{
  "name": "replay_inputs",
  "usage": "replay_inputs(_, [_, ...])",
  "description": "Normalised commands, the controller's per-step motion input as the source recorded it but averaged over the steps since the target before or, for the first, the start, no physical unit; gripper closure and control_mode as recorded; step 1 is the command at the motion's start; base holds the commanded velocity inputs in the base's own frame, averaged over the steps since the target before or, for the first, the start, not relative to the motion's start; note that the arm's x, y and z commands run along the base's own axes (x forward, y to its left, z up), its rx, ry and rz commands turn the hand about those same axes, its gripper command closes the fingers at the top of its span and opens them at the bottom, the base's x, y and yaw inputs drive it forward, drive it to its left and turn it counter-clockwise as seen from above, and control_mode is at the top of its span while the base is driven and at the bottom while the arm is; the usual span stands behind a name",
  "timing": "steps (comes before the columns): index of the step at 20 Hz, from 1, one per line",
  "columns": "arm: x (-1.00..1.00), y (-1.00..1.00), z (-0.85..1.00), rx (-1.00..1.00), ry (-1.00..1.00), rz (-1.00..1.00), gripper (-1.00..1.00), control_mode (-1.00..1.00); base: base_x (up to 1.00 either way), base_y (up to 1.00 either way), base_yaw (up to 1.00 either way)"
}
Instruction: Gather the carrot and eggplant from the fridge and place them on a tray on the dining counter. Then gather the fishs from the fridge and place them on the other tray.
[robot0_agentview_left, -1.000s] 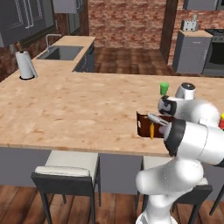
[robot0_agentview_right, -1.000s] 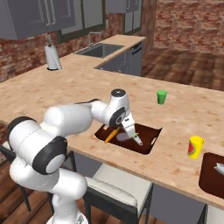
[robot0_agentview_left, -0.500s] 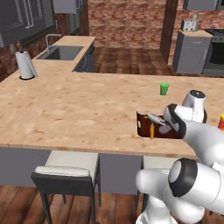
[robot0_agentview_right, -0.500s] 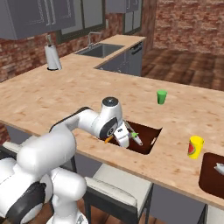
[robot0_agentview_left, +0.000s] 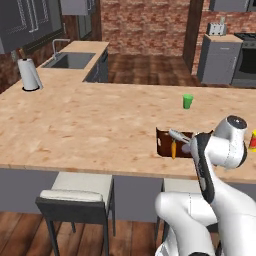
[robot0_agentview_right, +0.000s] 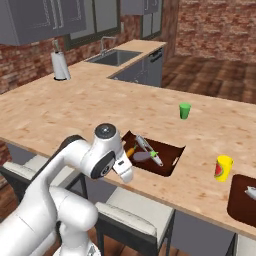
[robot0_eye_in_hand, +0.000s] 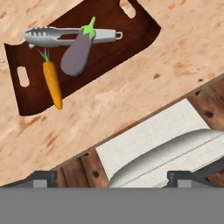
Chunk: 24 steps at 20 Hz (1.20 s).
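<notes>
On the dining counter (robot0_eye_in_hand: 144, 74) lies a dark brown tray (robot0_eye_in_hand: 113, 22) near the front edge. It holds the orange carrot (robot0_eye_in_hand: 52, 85) and, beside it, the purple eggplant (robot0_eye_in_hand: 78, 53) with its green stem. Both also show in the right base view, carrot (robot0_agentview_right: 130, 150) and eggplant (robot0_agentview_right: 142, 156), on the tray (robot0_agentview_right: 170, 167). My gripper (robot0_eye_in_hand: 113, 179) is open and holds nothing. It hangs off the counter's front edge, above a stool seat and short of the tray. The other tray (robot0_agentview_right: 240, 200) sits at the far right. The fridge is out of view.
Silver tongs (robot0_eye_in_hand: 48, 35) lie in the tray, partly under the eggplant. A green cup (robot0_agentview_right: 185, 110) and a yellow cup (robot0_agentview_right: 223, 168) stand on the counter. A paper-towel roll (robot0_agentview_left: 30, 74) and a sink (robot0_agentview_left: 70, 60) are far left. White-seated stools (robot0_agentview_left: 80, 187) line the front.
The hand has drawn back from over the tray toward the counter's front edge, jaws staying open. Carrot and eggplant lie still in the tray.
</notes>
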Motion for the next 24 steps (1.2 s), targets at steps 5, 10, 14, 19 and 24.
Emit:
replay_inputs(5, [-0.86,0.13,0.1,0.0,-0.13,0.04,-1.0,-1.0,0.0,0.0,0.0])
replay_inputs(10, [-0.87,0.05,-0.09,0.0,-0.1,0.01,-1.0,-1.0,0.0,0.0,0.0])
replay_inputs(14, [-0.93,0.07,-0.29,0.0,-0.06,0.01,-1.0,-1.0,0.0,0.0,0.0])
replay_inputs(19, [-0.2,0.0,-0.04,0.0,-0.01,0.0,-1.0,1.0,-0.8,0.01,0.0])
replay_inputs(24, [0.0,0.0,0.0,0.0,0.0,0.0,-1.0,1.0,-0.84,-0.02,-0.09])
